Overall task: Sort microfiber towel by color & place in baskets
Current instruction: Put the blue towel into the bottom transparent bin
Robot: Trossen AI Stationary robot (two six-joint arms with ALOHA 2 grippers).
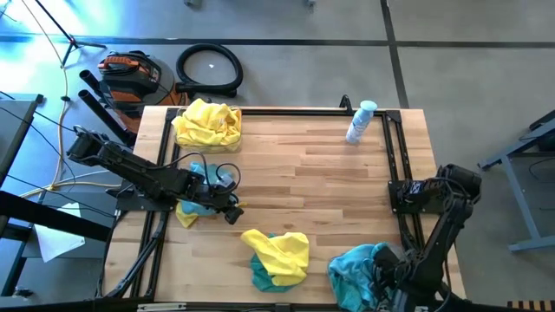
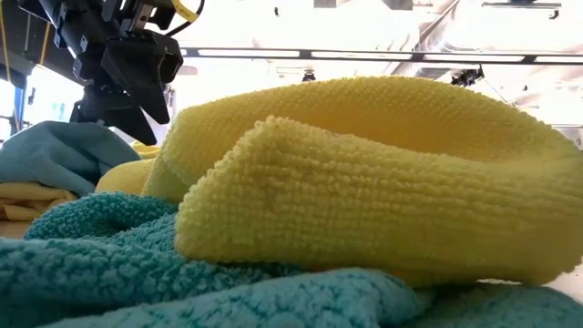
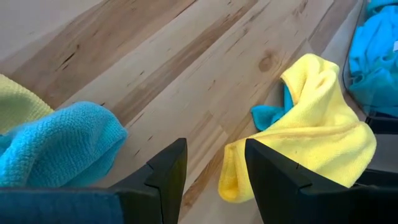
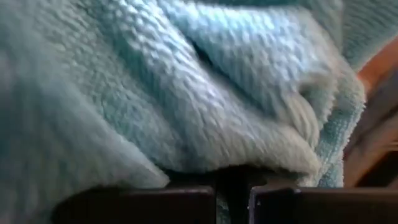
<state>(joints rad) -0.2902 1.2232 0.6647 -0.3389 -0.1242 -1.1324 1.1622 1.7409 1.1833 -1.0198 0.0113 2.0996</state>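
Meanwhile, right gripper [image 1: 388, 279] buried in teal towels [image 1: 357, 270] at 5 o'clock, fingers near-closed, grip unclear; left gripper [image 3: 214, 171] parted, empty, presumably awaiting next pick.

Towels bright yellow [image 1: 207, 124] and teal-blue [image 1: 356, 269]; table [image 1: 303, 165] pale striped wood; spray bottle [image 1: 360, 121] white-and-blue; arms dark.

A robotics lab or workshop is showing here: a pale butcher-block wooden table [image 1: 303, 173] edged with black metal framing [image 1: 392, 156] is standing on a grey concrete floor [image 1: 303, 52], where an orange-and-black shop vacuum [image 1: 128, 76] and its coiled black hose [image 1: 209, 68] are lying.
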